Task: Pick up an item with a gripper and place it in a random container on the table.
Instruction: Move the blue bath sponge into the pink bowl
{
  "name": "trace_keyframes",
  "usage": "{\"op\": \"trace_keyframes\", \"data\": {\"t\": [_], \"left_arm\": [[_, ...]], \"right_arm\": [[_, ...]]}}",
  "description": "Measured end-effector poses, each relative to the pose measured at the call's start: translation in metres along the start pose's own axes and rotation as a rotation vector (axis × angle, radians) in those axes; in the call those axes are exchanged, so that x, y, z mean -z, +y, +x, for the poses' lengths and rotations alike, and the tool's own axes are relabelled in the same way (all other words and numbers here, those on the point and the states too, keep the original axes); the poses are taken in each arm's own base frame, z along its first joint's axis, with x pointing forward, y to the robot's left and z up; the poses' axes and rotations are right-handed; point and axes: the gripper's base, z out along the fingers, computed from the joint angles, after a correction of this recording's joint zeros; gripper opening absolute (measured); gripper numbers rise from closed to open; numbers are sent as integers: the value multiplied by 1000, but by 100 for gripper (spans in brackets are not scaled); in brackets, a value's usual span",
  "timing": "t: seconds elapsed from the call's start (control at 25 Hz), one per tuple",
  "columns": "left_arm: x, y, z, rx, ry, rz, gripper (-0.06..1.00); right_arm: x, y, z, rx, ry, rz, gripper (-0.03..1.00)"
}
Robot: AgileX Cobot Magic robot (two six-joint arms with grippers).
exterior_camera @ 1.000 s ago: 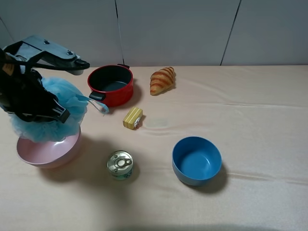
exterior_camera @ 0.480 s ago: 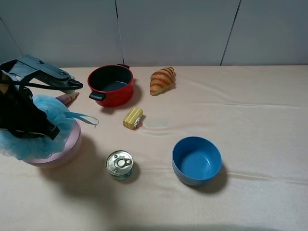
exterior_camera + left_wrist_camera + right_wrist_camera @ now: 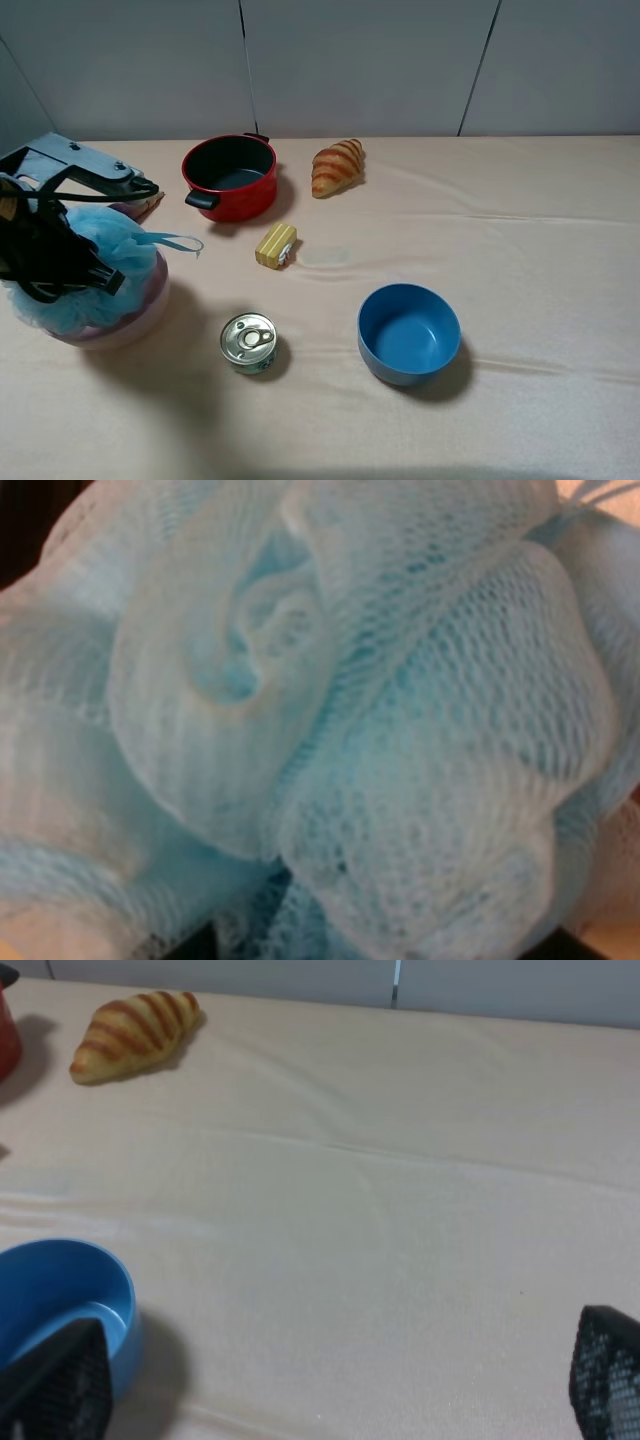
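The light-blue mesh bath pouf (image 3: 100, 268) rests in the pale-pink bowl (image 3: 142, 310) at the table's left. Its ribbon loop (image 3: 176, 241) hangs out over the bowl's right rim. My left gripper (image 3: 62, 268) is pressed down into the top of the pouf, and its fingers are buried in the mesh. The pouf (image 3: 330, 710) fills the whole left wrist view. My right gripper (image 3: 328, 1380) is open and empty, high over the beige cloth (image 3: 380, 1210). Its mesh-patterned fingertips (image 3: 606, 1365) show at the two lower corners of the right wrist view. It is out of the exterior view.
A red pot (image 3: 230, 176) with black handles and a croissant (image 3: 338, 166) stand at the back. A yellow block (image 3: 276, 245) and a tin can (image 3: 248, 342) lie mid-table. A blue bowl (image 3: 408, 333) stands right of the can and also shows in the right wrist view (image 3: 60, 1290).
My left arm has come down and moved left with the pouf, which now sits lower in the pink bowl. The right arm has not moved.
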Motion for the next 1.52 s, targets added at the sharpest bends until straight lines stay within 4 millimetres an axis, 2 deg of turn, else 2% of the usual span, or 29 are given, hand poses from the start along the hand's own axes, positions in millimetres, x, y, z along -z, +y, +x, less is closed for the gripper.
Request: {"op": "trace_keyframes", "data": {"t": [0.24, 0.72, 1.28, 1.36, 1.52], "left_arm": [[-10, 2, 7, 15, -40, 23, 37], [-17, 0, 7, 15, -28, 30, 33], [-17, 0, 7, 18, -28, 31, 28], [-17, 0, 7, 18, -28, 31, 31], [-17, 0, 7, 18, -28, 31, 45]], "right_arm": [[0, 0, 0, 0, 0, 0, 69], [0, 0, 0, 0, 0, 0, 69], [0, 0, 0, 0, 0, 0, 69], [0, 0, 0, 0, 0, 0, 69], [0, 0, 0, 0, 0, 0, 69]]}}
